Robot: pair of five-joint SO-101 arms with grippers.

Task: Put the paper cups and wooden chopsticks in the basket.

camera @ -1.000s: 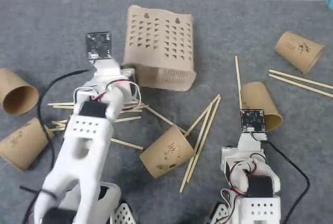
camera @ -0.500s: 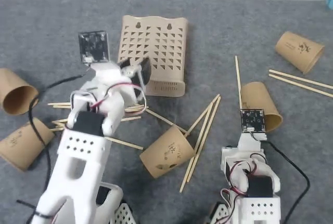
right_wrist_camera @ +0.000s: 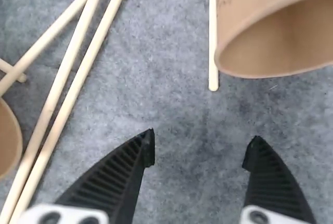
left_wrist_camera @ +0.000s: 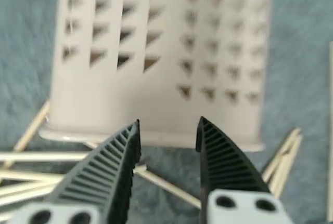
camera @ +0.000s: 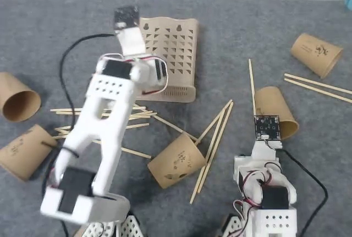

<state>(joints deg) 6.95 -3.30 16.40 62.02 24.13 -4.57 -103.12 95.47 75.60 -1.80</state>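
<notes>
The left hand (left_wrist_camera: 169, 125), spread and empty, hangs over the near rim of the perforated basket (camera: 175, 50), which lies flat toward the far edge of the bench (camera: 55, 39). The right hand (right_wrist_camera: 202, 136), likewise spread and empty, hovers low beside one of five paper cups (camera: 275, 110) tipped on their sides; wooden chopsticks (camera: 213, 138) lie scattered over the grey surface, all outside the basket.

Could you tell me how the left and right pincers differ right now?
The left pincer hovers at the basket's edge over chopsticks; the right pincer hovers over bare carpet beside a paper cup. The left's gap is narrower than the right's. Both are open and empty.
</notes>
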